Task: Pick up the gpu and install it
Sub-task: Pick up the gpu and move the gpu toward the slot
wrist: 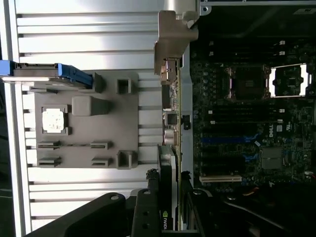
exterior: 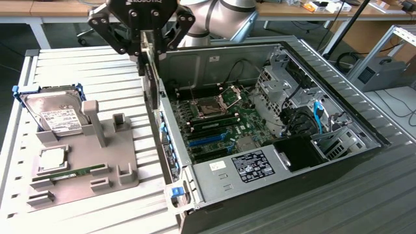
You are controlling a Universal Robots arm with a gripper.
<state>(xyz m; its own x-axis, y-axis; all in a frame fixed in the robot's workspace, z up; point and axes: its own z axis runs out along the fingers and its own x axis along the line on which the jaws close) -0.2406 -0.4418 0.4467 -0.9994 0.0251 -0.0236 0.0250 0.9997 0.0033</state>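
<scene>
gripper (exterior: 144,48) grasping gpu (exterior: 151,85), edge-on by the case (exterior: 195,63) wall.
keep card vertical, square it w/ the mobo (exterior: 217,124) slot, go slow.

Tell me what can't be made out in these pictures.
- Gpu face: exterior view, the card hangs edge-on from the end effector.
- Hard drive label text: exterior view, too small.
- Arm: exterior view, cut off by the top edge.
- Case near corner: exterior view, cut off by the bottom edge.
</scene>
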